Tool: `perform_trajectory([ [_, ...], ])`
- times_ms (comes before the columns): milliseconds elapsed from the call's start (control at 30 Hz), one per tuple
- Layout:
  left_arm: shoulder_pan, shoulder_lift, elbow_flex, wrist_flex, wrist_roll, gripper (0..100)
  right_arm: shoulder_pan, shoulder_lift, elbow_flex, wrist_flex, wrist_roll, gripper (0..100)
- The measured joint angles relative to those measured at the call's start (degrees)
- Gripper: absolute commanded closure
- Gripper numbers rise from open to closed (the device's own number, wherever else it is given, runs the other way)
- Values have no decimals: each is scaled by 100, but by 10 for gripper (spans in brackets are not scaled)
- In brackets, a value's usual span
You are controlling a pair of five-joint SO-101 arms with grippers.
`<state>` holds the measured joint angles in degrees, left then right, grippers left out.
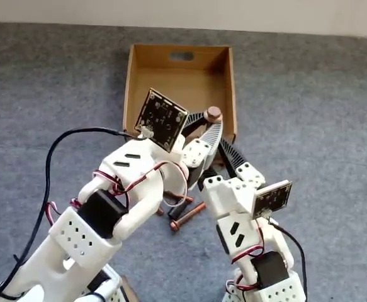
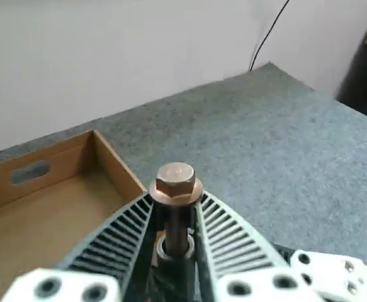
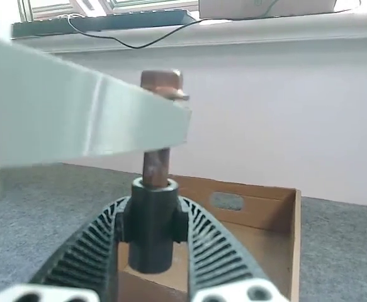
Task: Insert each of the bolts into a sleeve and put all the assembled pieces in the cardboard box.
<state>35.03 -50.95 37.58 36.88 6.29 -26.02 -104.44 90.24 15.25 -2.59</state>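
While its shank is pinched just under the hex head by the closed left gripper (image 2: 175,200), the copper-coloured bolt (image 2: 175,184) is held upright, its lower end entered in the mouth of the black sleeve (image 3: 152,220) directly below. The sleeve, also upright, is clamped in the right gripper (image 3: 153,204). Both long axes are lined up vertically, so releasing the bolt into the sleeve is judged the coming move. The pair is held near the cardboard box's (image 1: 179,46) nearer edge. Another bolt (image 1: 187,216) lies on the desk (image 1: 321,126).
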Motion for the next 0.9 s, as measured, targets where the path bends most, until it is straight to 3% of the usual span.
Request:
perform_trajectory([
  [133,-167,-18,9,123,0,981,0,0,18,0,0,992],
  [333,-229,-53,9,818,0,852,0,0,18,0,9,992],
  [700,-343,-360,0,1415,-18,857,26,0,26,9,9,992],
  [900,-976,-1178,26,1644,-26,855,18,9,290,9,9,992],
])
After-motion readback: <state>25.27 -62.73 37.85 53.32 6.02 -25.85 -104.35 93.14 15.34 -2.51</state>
